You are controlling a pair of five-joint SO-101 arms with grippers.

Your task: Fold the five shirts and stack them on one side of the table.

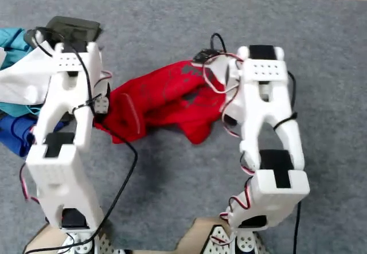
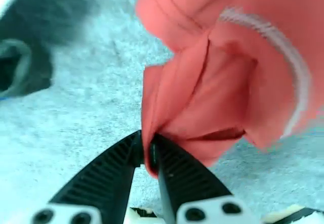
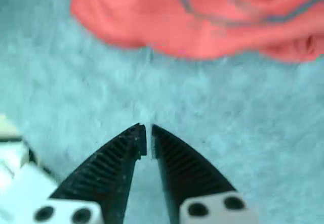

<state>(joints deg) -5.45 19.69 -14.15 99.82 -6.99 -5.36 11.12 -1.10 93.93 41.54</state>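
My left hand is clamped tight on a fold of the red shirt. The cloth is pinched between the two black jaws and bunches up just beyond their tips. From above, that grip sits at the shirt's left end, under my left arm.

My right hand is narrow, its tips almost touching with nothing between them. It hangs over bare grey surface, just on the near side of the shirt's right part and apart from the cloth.

The red shirt lies crumpled in the middle of the surface, stretched from left to right between my two arms. One lobe hangs toward the near side, and a pale curved seam shows on the part close to my left hand.

Further out, at the left edge, other shirts lie heaped together. There is a white shirt, a teal shirt on its far side and a blue shirt on its near side. My left arm partly covers them.

A dark object sits at the far left — I cannot tell what it is.
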